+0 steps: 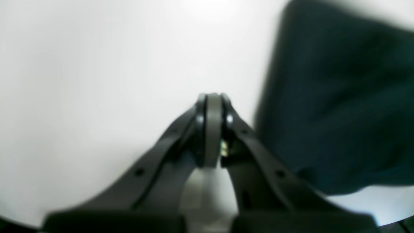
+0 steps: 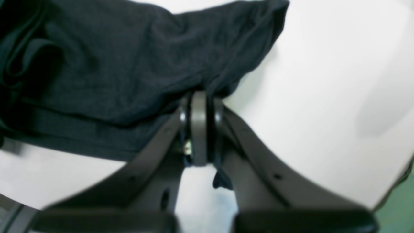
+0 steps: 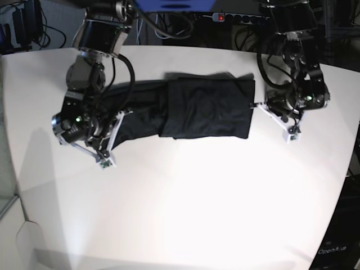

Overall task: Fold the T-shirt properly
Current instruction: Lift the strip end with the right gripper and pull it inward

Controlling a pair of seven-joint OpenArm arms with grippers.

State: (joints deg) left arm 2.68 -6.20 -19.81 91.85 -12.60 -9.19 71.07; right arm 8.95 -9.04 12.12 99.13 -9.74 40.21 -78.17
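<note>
- Black thin fabric of the T-shirt (image 3: 197, 109) is lying across the far half of the white table (image 3: 185, 202), partly folded into a long band with a squarer folded panel at its right end.
- The right gripper (image 2: 199, 97) is being seen at the band's left end with its jaws closed; a pinch of the T-shirt's edge is being held between them, a small tuft showing below the pads in the right wrist view.
- The left gripper (image 1: 213, 100) is being seen just beside the right edge of the folded panel, jaws fully closed on nothing, with bare table beneath it.
- The step in hand is being judged as pulling the left end out straight, away from the folded panel.
- For a clean fold, the held edge is best being lifted only enough to clear the table and pulled straight out from the band, so that layers are not being dragged askew.
- Bunched folds at the left end are being flagged as a wrinkle risk.
</note>
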